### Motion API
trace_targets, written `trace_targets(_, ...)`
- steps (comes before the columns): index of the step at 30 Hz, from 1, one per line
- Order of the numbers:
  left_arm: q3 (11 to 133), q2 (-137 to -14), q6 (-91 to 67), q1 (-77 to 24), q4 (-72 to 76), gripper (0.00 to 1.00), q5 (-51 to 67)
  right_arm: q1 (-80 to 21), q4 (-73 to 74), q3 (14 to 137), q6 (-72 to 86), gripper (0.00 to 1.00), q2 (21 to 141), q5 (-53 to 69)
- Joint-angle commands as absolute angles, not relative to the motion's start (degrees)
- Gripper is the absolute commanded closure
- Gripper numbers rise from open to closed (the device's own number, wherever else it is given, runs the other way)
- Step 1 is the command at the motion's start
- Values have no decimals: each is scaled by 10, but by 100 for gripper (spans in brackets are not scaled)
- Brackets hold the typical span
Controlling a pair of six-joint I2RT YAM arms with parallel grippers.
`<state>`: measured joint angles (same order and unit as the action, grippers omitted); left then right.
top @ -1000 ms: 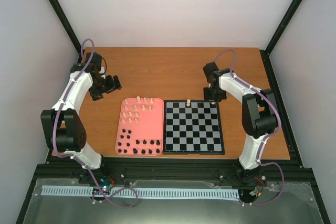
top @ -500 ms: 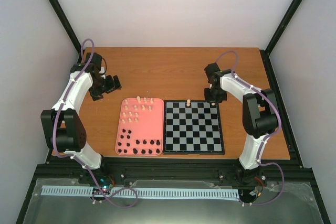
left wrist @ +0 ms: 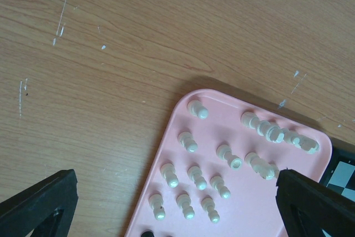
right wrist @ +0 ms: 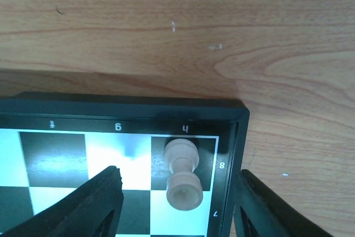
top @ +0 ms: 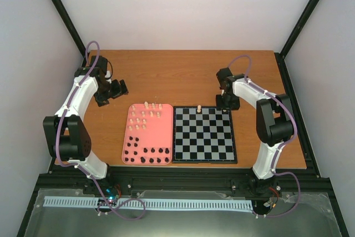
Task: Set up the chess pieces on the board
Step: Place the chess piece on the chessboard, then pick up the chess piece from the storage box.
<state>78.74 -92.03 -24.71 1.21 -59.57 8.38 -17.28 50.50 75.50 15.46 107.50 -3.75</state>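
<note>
The right end effector (right wrist: 178,186), jaws newly parted, flanks without touching a cream piece (right wrist: 182,171) standing at lower centre on the board's (right wrist: 111,106) corner square: placement complete.

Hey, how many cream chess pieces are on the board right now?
2. One cream piece stands in the far row of the board, left of centre. The second cream piece is on the far right corner square, under the right gripper, mostly hidden from the top camera.

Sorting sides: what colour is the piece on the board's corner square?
Cream: the small upright chess piece shows best in the right wrist view.
</note>
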Motion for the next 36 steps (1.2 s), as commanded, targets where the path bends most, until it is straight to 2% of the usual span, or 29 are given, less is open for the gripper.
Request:
trace_targets(1, 790, -919, -250, 11, -588, 0, 89, -169, 523, 802, 153, 44, 1044, -36)
trace_targets(8, 795, -920, -251, 11, -589, 0, 93, -209, 564, 950, 142, 41, 1073, -23)
trace_targets(20, 798, -915, -256, 11, -595, 0, 81, -388, 591, 1272, 113, 43, 1323, 89)
trace_targets(27, 798, -907, -253, 11, -597, 0, 71, -411, 570, 1301, 112, 46, 1384, 130)
trace_targets(36, 794, -904, -252, 11, -595, 0, 73, -425, 578, 1303, 110, 49, 1404, 145)
